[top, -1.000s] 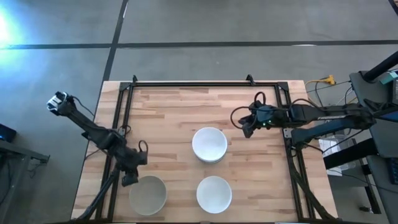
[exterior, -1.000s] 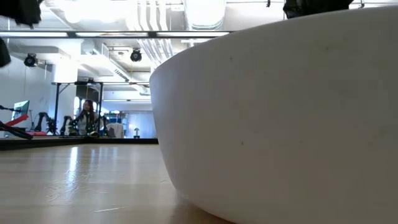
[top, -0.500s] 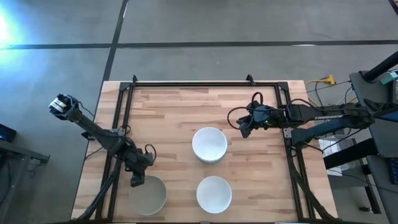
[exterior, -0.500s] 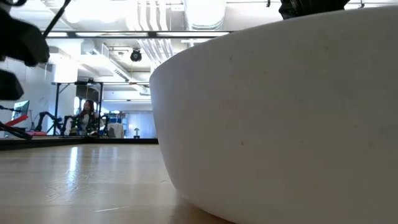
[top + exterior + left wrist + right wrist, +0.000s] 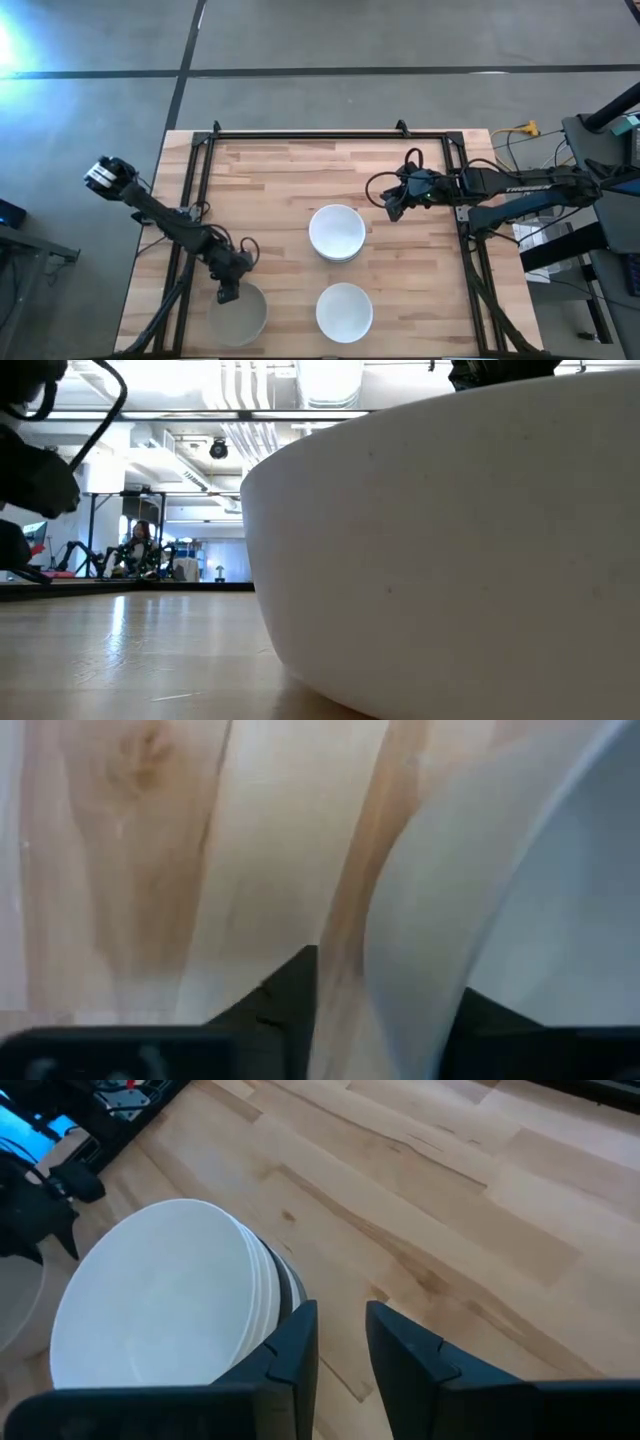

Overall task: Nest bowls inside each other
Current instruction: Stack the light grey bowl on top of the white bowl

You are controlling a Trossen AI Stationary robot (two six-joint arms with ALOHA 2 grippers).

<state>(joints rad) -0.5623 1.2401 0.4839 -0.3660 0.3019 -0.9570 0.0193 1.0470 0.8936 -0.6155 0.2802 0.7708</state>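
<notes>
A greyish-white bowl (image 5: 240,315) sits near the table's near-left corner. My left gripper (image 5: 228,293) hangs over its far rim, open; in the left wrist view (image 5: 390,1010) one finger stands outside the wall and one inside. A stack of nested white bowls (image 5: 337,233) rests mid-table, with a dark bowl edge showing low in the stack (image 5: 290,1295). A single white bowl (image 5: 345,311) sits near the near edge and fills the low view (image 5: 450,540). My right gripper (image 5: 393,208) hovers to the right of the stack, narrowly open (image 5: 340,1350). My left gripper comes from above, pointing down, astride the greyish bowl's far rim (image 5: 430,920), with one finger (image 5: 290,990) outside the wall and the other (image 5: 495,1015) inside. Whether either finger touches the wall, I cannot tell. The bowl stands on the table.
A black frame (image 5: 300,135) runs along the table's far, left and right sides. Bare wood lies between the stack and the far edge. Cables and equipment (image 5: 560,200) stand off the table's right side. A person shows far off in the room behind (image 5: 140,545).
My left gripper has come down over the greyish bowl's far rim. The bowls have stayed where they were.
</notes>
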